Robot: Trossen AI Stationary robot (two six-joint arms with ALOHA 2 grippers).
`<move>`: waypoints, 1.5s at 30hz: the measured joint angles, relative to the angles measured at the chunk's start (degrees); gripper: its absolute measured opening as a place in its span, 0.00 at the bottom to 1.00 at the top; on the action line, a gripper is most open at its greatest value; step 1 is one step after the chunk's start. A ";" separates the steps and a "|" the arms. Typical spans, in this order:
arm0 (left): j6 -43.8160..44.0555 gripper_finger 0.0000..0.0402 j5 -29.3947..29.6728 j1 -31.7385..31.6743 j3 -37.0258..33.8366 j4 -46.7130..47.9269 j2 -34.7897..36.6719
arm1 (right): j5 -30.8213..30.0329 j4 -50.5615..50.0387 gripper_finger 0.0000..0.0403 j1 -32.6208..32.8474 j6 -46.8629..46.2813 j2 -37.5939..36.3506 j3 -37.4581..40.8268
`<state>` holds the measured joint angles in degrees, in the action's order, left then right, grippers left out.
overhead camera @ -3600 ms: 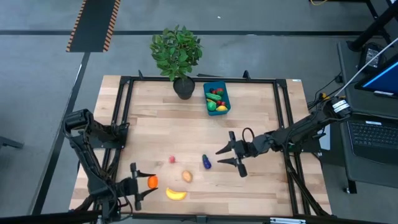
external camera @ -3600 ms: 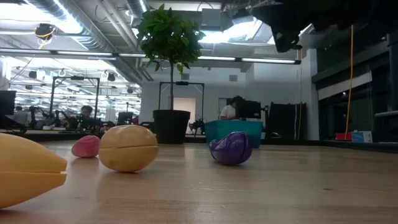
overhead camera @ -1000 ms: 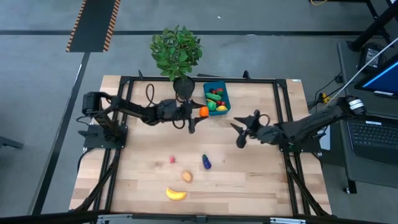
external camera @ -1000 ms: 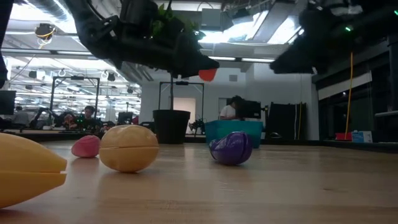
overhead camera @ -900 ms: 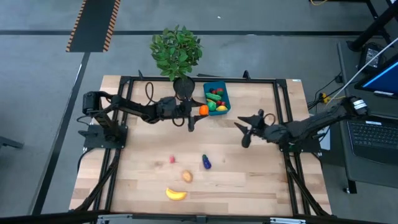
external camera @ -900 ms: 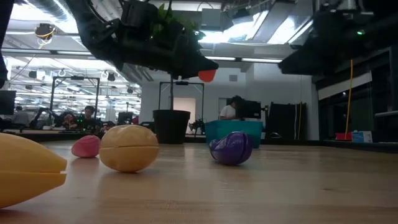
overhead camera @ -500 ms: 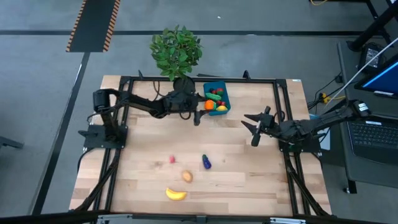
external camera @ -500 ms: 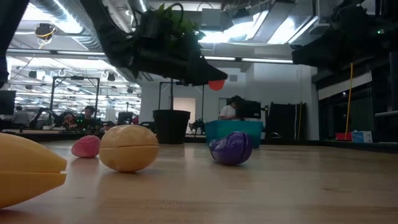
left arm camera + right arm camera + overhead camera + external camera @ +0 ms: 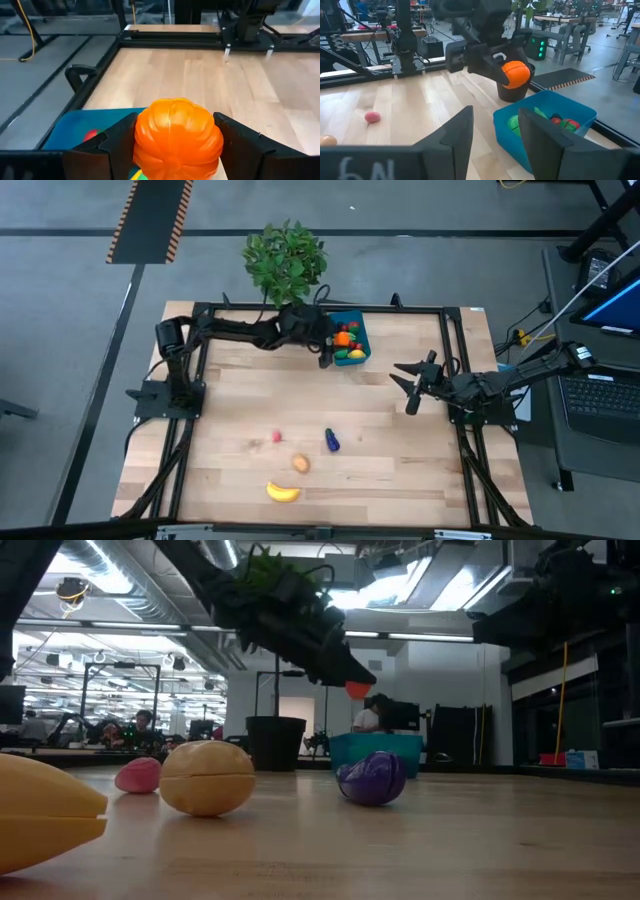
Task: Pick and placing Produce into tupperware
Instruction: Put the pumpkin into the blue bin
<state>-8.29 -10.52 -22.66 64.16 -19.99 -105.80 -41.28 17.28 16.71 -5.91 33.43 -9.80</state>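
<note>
My left gripper (image 9: pixel 338 342) is shut on a ribbed orange (image 9: pixel 177 139), holding it in the air over the left part of the blue tupperware (image 9: pixel 363 330), which has several fruits and vegetables in it. The orange also shows in the low view (image 9: pixel 358 690) and in the right wrist view (image 9: pixel 515 73). Four pieces of produce lie on the near half of the table: a purple eggplant (image 9: pixel 331 441), a tan potato (image 9: pixel 300 464), a pink berry (image 9: pixel 277 437) and a yellow banana (image 9: pixel 283 492). My right gripper (image 9: pixel 402 387) hovers open and empty at the table's right. My left gripper pinches the orange by its two opposite sides (image 9: pixel 142 145) between its two fingers (image 9: pixel 240 147). The fingers come from the table's left, slanting a little downward. The orange is lifted clear, above the tupperware's blue rim (image 9: pixel 85 127).
A leafy potted plant (image 9: pixel 285 260) stands just left of the tupperware at the far edge. A black frame (image 9: pixel 200 360) runs around the tabletop. Bare wood lies between the tupperware and the produce near the front.
My left gripper has carried the orange toward the table's right and far edge, from near the banana to above the tupperware, still shut on it. My right gripper has drawn back toward the right edge and then kept still.
</note>
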 joint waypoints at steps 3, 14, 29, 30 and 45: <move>-0.36 0.57 0.33 -0.79 2.13 5.58 0.02 | 0.00 0.00 0.39 0.00 -0.01 0.00 0.00; -2.84 0.57 8.89 1.46 5.55 15.36 0.02 | 0.61 0.02 0.39 0.00 -0.02 0.02 0.00; -7.52 0.57 12.47 4.32 5.55 13.51 -0.71 | 2.54 -0.88 0.39 0.02 -1.31 0.02 0.00; -7.50 0.57 12.47 4.40 5.55 13.40 -1.08 | 2.54 -0.92 0.39 0.02 -1.31 0.04 0.00; -8.89 0.57 15.34 4.15 13.64 11.85 -12.66 | 4.50 -2.95 0.39 0.04 -3.08 0.07 -0.02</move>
<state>-17.18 4.82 -18.51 77.80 -8.13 -118.46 -36.77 14.33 16.75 -8.99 33.50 -9.82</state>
